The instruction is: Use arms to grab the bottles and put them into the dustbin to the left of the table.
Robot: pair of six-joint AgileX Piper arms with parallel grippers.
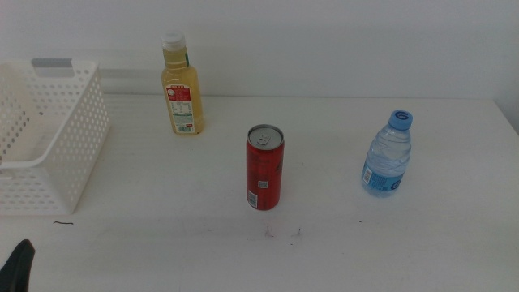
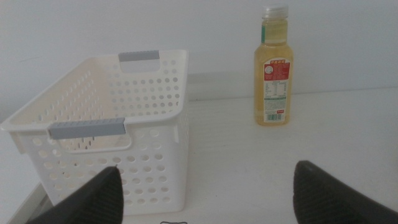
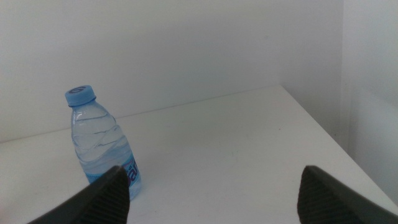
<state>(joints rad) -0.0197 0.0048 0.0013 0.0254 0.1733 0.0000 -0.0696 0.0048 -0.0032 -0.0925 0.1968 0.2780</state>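
Your left gripper [image 2: 208, 193] gapes wide, empty — the basket [image 2: 99, 134] at its eleven o'clock, the yellow bottle [image 2: 273, 68] at one. Your right gripper [image 3: 211, 196] is equally spread, empty — the water bottle [image 3: 102, 146] at its ten.

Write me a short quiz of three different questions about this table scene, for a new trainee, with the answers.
1. True or false: the red can lies on its side.
2. Which item stands nearest the white basket? A) water bottle B) yellow bottle C) red can
3. Fill in: the left tool and the right tool both have their jaws ____.

Key:
1. False, it stands upright.
2. B.
3. Open; neither holds anything, and the basket has no bottle in the part that shows.
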